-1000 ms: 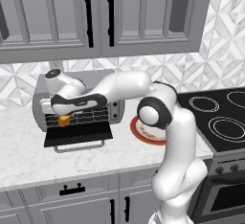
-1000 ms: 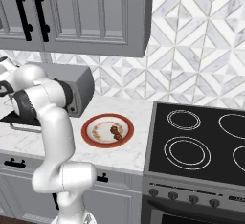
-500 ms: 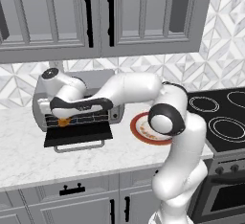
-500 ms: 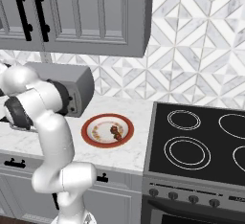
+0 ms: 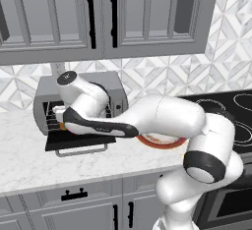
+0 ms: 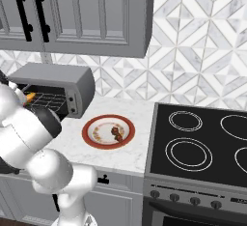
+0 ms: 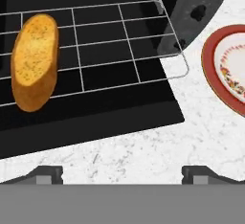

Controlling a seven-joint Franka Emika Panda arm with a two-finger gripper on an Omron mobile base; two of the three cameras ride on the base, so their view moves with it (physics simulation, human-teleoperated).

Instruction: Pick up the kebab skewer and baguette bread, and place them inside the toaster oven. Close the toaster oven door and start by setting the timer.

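The baguette bread (image 7: 34,60) lies on the wire rack (image 7: 119,41) inside the toaster oven (image 5: 81,89), and shows as an orange spot (image 6: 30,96) in the oven mouth. The toaster oven door (image 5: 74,141) hangs open and flat, with its bar handle (image 5: 81,151) toward the counter edge. My gripper (image 7: 122,175) hovers over the door's front edge, open, with nothing between its wide-set fingertips (image 7: 45,174). The kebab skewer (image 6: 116,132) rests on the red-rimmed plate (image 6: 91,132), to the right of the oven.
My arm (image 5: 162,118) stretches across the counter and covers most of the plate (image 5: 162,144). A black stovetop (image 6: 202,143) lies to the right of the plate. Grey cabinets (image 5: 98,17) hang above the oven. The marble counter (image 5: 29,165) runs in front of the door.
The gripper has let go of the baguette, which stays on the rack, and has drawn back over the open door. The arm's elbow has swung toward the camera.
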